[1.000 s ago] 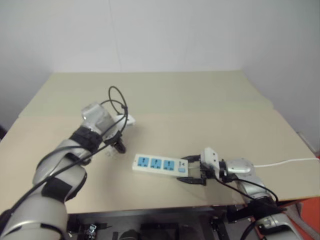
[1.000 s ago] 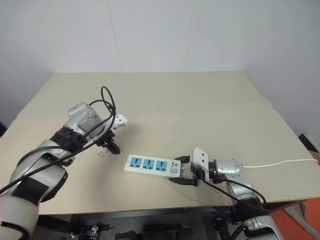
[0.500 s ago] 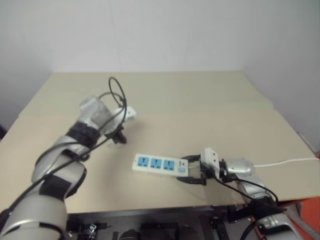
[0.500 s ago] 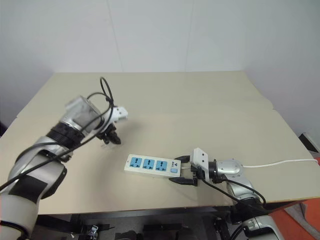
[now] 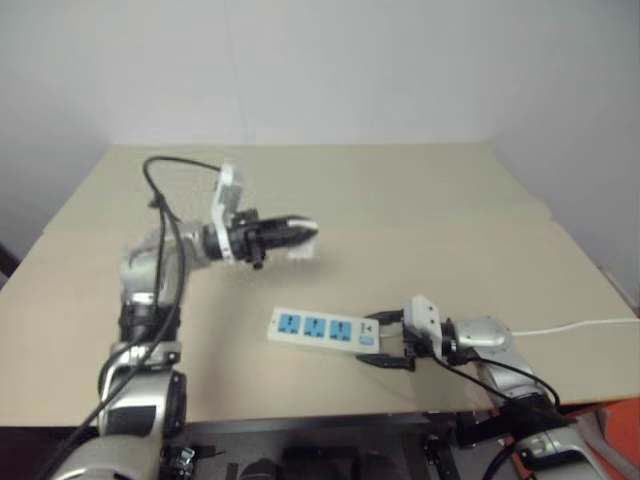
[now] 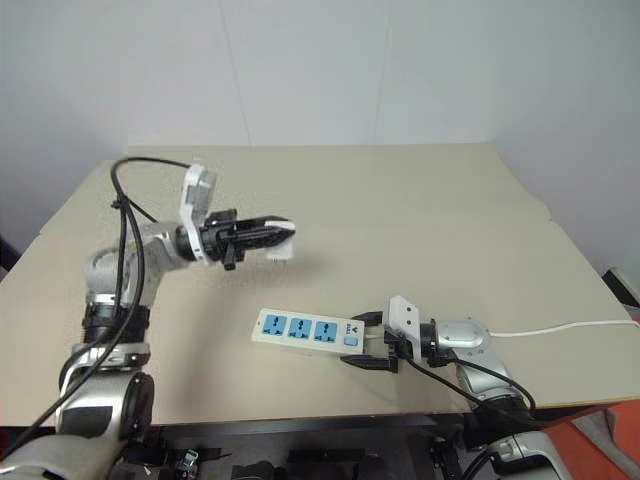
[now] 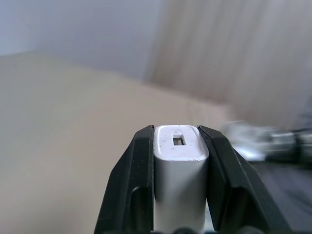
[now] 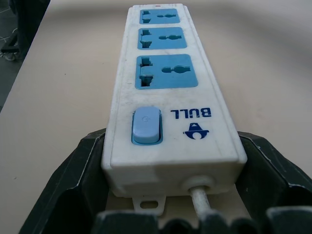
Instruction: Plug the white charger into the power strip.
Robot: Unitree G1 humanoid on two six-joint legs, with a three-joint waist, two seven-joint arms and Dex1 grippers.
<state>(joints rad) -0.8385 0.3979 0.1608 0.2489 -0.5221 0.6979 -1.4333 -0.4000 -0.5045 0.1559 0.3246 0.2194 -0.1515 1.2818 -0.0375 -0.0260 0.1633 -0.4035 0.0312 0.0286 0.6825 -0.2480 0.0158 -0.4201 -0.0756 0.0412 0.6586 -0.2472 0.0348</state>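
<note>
Tabletop (image 6: 420, 200) of pale beige carried the power strip (image 6: 306, 330), flat near the front edge, its switch end cradled between the right gripper's (image 6: 368, 343) spread fingers. Above and well apart from it, the left gripper (image 6: 268, 233) was clamped on the white charger (image 7: 179, 165), held level in the air. That charger looked light, rigid and smooth-sided, probably slippery, so squeezing its flat flanks seemed right.

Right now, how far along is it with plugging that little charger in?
Picked up: the left gripper is shut on the white charger, held above the table. Braced: the right gripper straddles the switch end of the power strip. Left: all three blue sockets are empty, so the plugging itself isn't done.
</note>
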